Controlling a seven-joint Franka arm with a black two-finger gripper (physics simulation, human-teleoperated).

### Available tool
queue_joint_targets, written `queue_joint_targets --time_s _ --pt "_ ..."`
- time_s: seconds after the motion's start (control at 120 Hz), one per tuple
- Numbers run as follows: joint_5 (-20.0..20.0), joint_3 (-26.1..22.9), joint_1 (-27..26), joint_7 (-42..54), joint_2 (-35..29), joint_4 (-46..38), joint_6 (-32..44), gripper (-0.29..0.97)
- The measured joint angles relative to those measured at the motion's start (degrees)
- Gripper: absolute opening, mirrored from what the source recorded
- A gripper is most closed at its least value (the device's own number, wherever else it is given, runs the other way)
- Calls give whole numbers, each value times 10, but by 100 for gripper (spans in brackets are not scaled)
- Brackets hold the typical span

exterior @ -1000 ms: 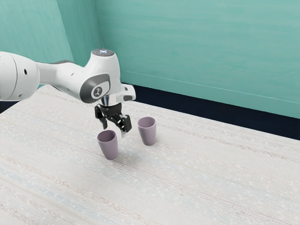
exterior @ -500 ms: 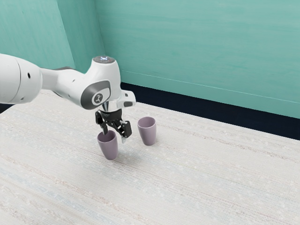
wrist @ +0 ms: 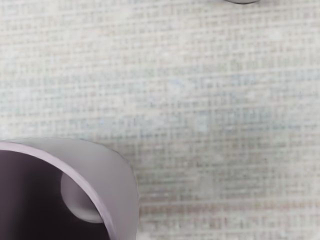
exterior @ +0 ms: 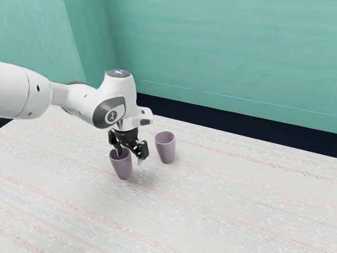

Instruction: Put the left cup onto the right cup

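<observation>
The gripper point(exterior: 129, 153) has come lower, fingers spread open at the rim of the left cup point(exterior: 121, 167); the right cup point(exterior: 165, 148) stands near.

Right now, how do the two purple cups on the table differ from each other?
The left cup has the gripper at its rim, fingers open; the right cup stands free, with nothing touching it. The left cup sits nearer the exterior camera, toward that view's left; the right cup sits farther back, toward its right. Both are upright, mauve, tapered, seemingly the same size, and stand apart on the table.
</observation>
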Motion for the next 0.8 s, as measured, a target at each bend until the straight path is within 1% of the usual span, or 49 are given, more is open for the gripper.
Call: queue_joint_targets --time_s 0.65,0.8 --pt "1 4 8 -1 28 0 21 64" --pt "1 5 9 -1 33 0 26 60"
